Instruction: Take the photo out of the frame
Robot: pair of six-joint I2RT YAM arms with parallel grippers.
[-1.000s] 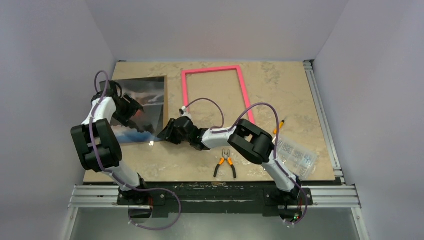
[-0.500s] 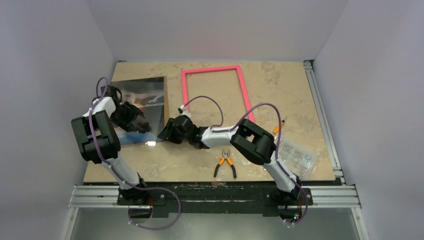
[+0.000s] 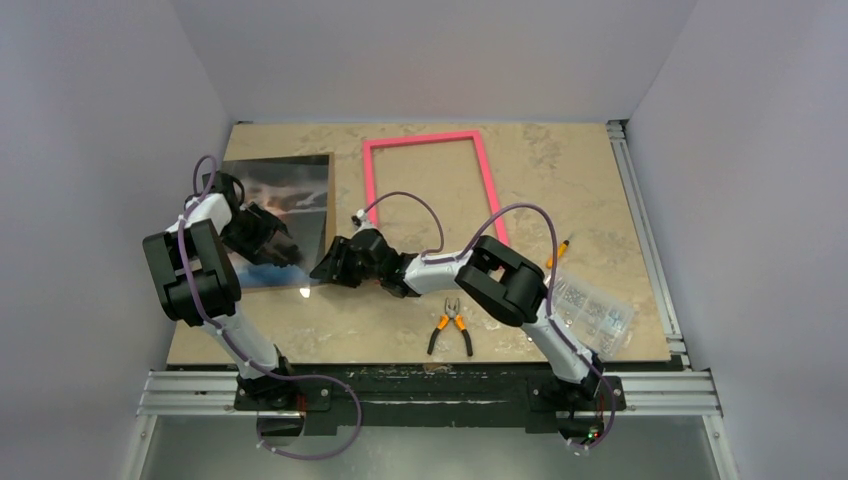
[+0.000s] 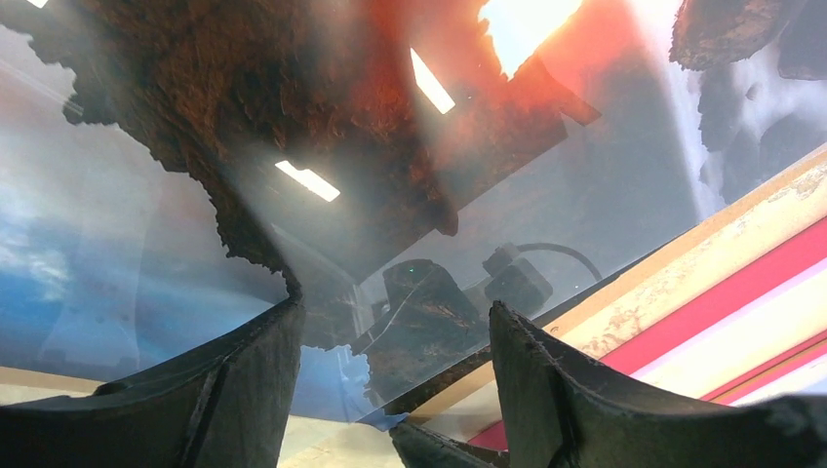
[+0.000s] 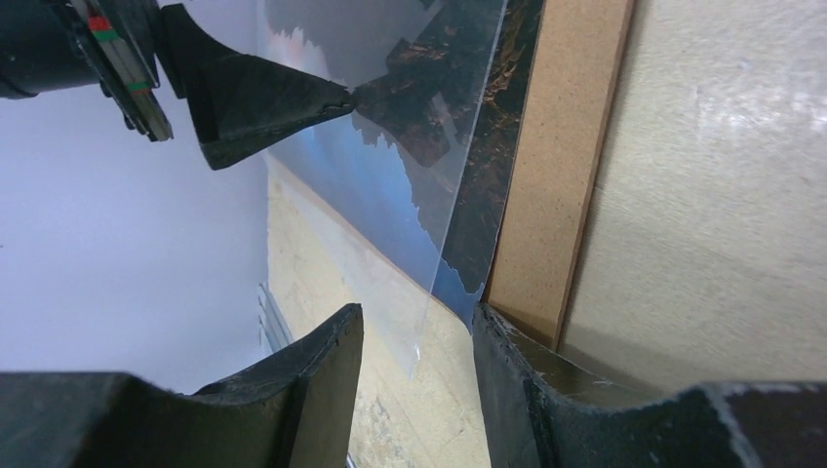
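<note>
Left claw [image 4: 395,307] has its two fingers spread wide, low over the photo [image 3: 290,190], and it pinches nothing. The right claw [image 5: 417,314] has its fingers a little apart. The thin near edge of the shiny sheet sits in the gap and does not look squeezed.

From above, the photo lies at the far left of the table [image 3: 560,170]. The frame [image 3: 420,140] lies near it on the right, not touching. It is only a pink border, and the table shows through its middle. Only this view shows the orange-handled pliers [image 3: 450,330] and a clear box of small parts [image 3: 592,305] by the right arm.

Up close, the left wrist view shows dark brown clouds, an orange glow and blue and white below. The photo is so glossy that lights and the claw are mirrored in it.

The right wrist view shows a brown board [image 5: 561,146] under the photo's edge. It also shows one pointed finger of the left claw with its tip on the sheet. Small red and green stripes mark that claw's body.
</note>
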